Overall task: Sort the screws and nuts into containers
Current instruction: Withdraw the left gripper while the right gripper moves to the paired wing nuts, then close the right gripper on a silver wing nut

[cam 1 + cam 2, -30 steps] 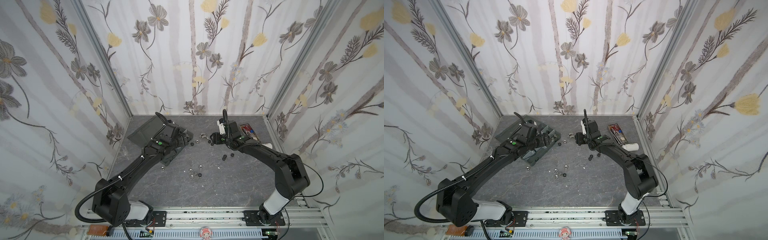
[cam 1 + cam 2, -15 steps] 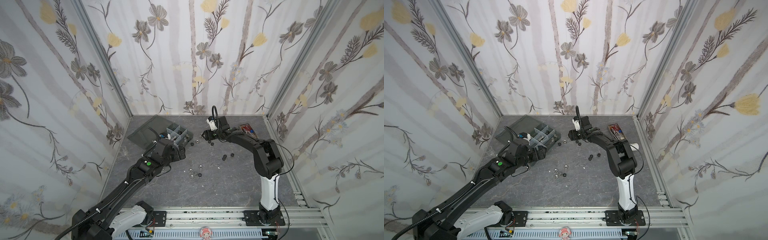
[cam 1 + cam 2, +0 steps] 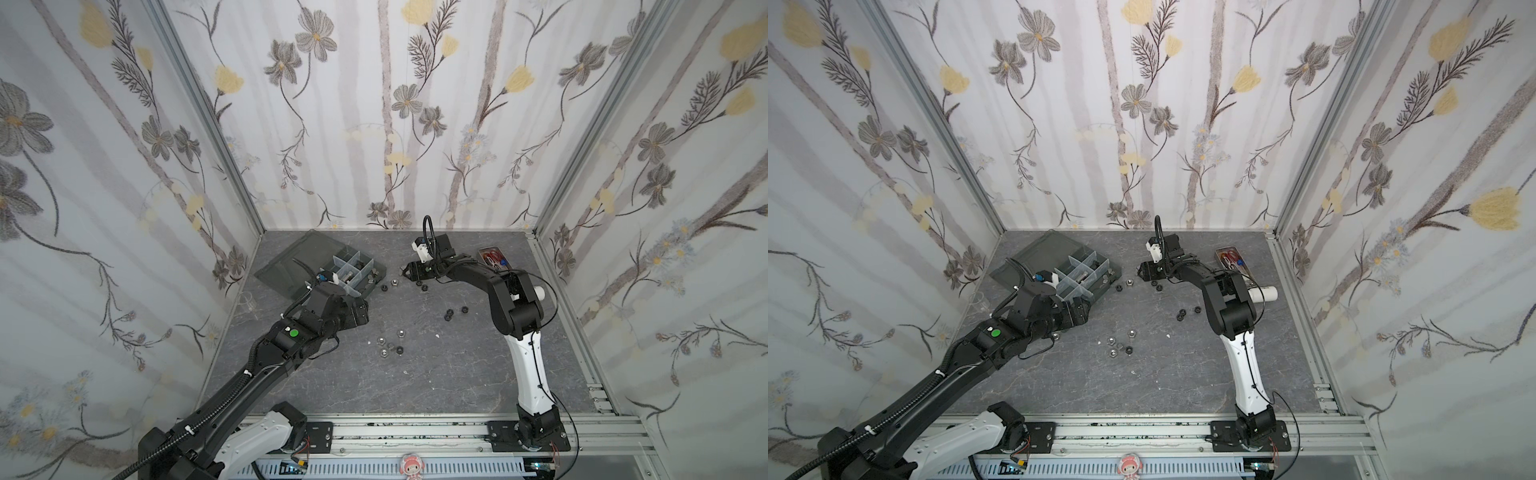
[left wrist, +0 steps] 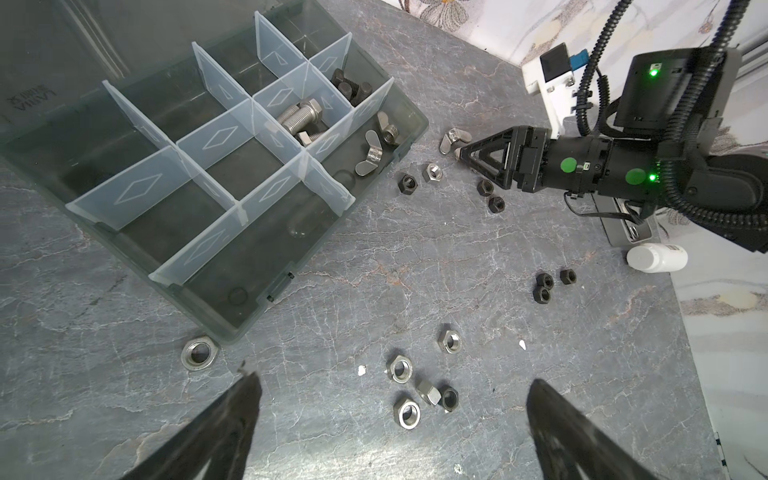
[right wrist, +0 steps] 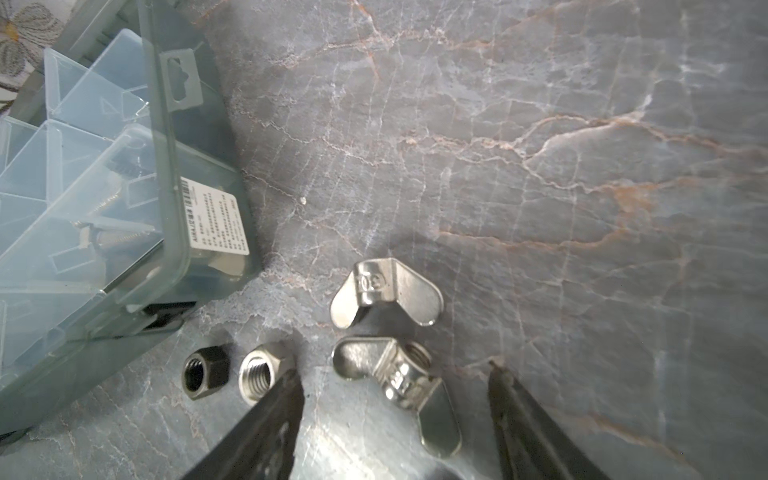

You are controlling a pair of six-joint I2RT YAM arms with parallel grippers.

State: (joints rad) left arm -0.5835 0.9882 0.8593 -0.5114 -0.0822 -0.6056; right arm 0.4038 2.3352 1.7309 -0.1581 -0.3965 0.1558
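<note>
The smoky-grey box of containers [image 4: 376, 199] [image 3: 291, 266] lies open at the back left. Its compartments hold silver screws [image 4: 300, 117], black screws [image 4: 350, 88] and wing nuts [image 4: 374, 154]. My right gripper [image 5: 395, 370] [image 3: 404, 272] is low at the table beside the box, open, with a silver wing nut [image 5: 401, 376] lying between its fingers, untouched. A second wing nut [image 5: 386, 293] lies just beyond it. My left gripper [image 4: 392, 382] hovers wide open over a cluster of silver nuts [image 4: 401, 368] [image 3: 388, 343]. Black nuts [image 4: 548, 284] lie further right.
A narrow metal tray [image 3: 492, 255] with red scissors and a white bottle [image 4: 656, 257] sit by the right wall behind my right arm. One silver nut [image 4: 199, 353] lies against the box's near corner. A black nut [image 5: 205, 372] and a silver nut [image 5: 266, 370] lie beside my right gripper's left finger.
My left arm has drawn back from over the box toward the front and its jaws have opened wide. My right gripper has slid left to the wing nuts near the box.
</note>
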